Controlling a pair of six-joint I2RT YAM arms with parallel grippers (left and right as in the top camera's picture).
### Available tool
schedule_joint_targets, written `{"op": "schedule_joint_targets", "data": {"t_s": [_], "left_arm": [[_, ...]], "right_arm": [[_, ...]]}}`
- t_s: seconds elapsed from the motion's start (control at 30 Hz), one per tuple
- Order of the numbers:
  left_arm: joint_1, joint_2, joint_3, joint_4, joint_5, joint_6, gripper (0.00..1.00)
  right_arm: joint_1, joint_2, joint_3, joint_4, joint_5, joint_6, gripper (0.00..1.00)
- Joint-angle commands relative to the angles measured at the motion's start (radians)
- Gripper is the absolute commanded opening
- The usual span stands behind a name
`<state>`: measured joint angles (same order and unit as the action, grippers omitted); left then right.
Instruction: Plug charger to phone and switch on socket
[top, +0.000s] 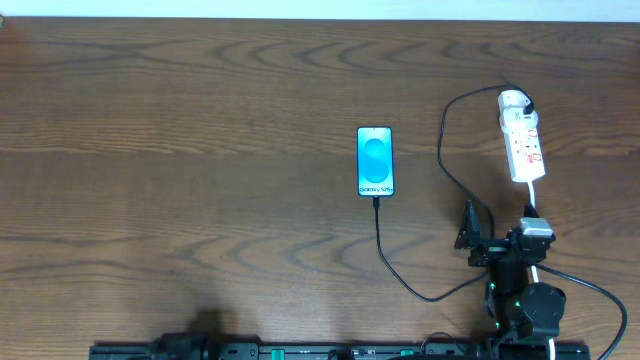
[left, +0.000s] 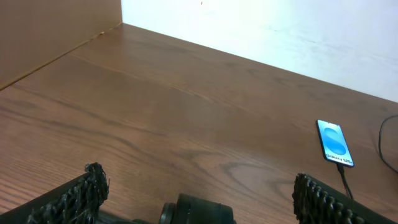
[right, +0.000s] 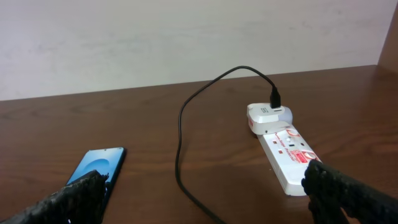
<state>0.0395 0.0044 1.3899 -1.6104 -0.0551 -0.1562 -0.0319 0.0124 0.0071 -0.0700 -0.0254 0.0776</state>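
The right arm (top: 515, 275) sits folded low at the near right edge of the bench (top: 200, 150). The right gripper (right: 204, 175) faces the far wall (right: 186, 37) with its jaws spread wide and empty above the wood. The left gripper (left: 198, 177) hangs high over the near left of the bench, its jaws likewise wide apart and holding nothing. The phone (top: 375, 162) lies flat near the middle, screen up. Its long axis runs near to far, with the white text at the near end. The charger (right: 179, 143) meets that near end, then loops right and back to a white adapter (right: 262, 116) at the far end of the socket (top: 524, 145). The socket lies lengthwise to the right, slightly tilted. The bench is dark wood grain; the wall is pale.
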Motion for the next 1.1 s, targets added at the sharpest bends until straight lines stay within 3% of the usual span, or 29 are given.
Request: {"op": "schedule_joint_targets", "data": {"t_s": [0.0,0.37,0.6,0.8,1.07], "left_arm": [[0.002,-0.001,0.002,-0.066,-0.006,0.006,0.96],[0.002,-0.001,0.001,-0.042,0.011,0.009,0.97],[0.002,-0.001,-0.06,0.165,0.01,0.01,0.96],[0.001,-0.001,-0.232,0.315,0.01,0.021,0.96],[0.001,-0.001,-0.61,0.608,0.01,0.033,0.96]], "right_arm": [[-0.007,-0.007,-0.002,-0.005,0.012,-0.016,0.99],[-0.007,-0.007,-0.002,-0.005,0.012,-0.016,0.99],[-0.007,-0.007,-0.002,-0.005,0.012,-0.016,0.99],[-0.007,-0.007,-0.002,-0.005,0.012,-0.016,0.99],[-0.007,-0.007,-0.002,-0.005,0.012,-0.016,0.99]]}}
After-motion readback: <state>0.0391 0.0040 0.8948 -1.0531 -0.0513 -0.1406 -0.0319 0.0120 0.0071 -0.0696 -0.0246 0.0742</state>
